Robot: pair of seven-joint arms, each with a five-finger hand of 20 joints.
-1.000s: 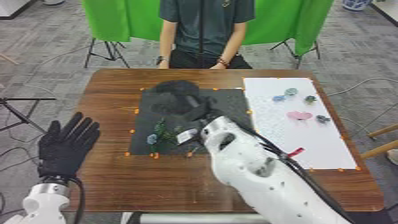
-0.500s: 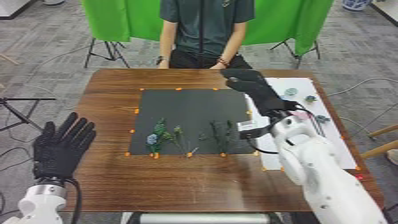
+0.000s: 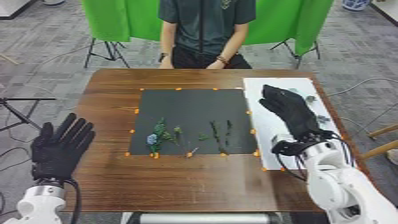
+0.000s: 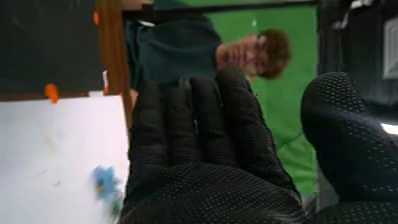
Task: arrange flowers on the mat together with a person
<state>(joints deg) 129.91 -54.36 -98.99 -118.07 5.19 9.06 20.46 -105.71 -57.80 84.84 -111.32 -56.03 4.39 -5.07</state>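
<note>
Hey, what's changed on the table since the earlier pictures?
The right hand has swung right, from over the dark mat to over the white sheet. The left hand stays almost in place, and the flowers on the mat lie as before.

Worktop (image 3: pixel 195 185): bears mat (image 3: pixel 191 110); sheet (image 3: pixel 266 125) lies just right of it. Mat, front half, left to right: flower (image 3: pixel 154 138), sprig (image 3: pixel 178 134), then two stems (image 3: pixel 215 134) side by side. Sheet, right part: small flowers (image 3: pixel 310 99). Right robot hand (image 3: pixel 291 110): above sheet, left of these. Left robot hand (image 3: pixel 60 150): at worktop's left edge.
</note>
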